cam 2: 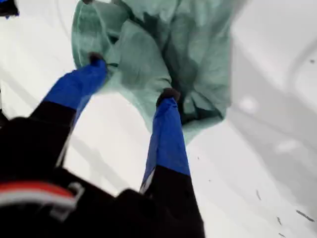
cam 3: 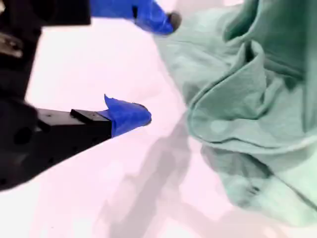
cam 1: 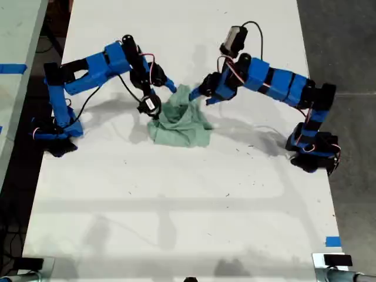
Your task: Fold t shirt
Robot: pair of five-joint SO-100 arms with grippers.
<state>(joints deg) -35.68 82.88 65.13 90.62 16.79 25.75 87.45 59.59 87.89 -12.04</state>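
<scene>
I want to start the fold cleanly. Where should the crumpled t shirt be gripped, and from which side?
Probably grip the t shirt at the loose flat edge near my first gripper, coming from the bare table side. The middle is bunched in thick folds.

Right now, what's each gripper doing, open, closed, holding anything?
My first gripper: open, tips on the t shirt.
My second gripper: open, holding nothing, beside the shirt.
</scene>
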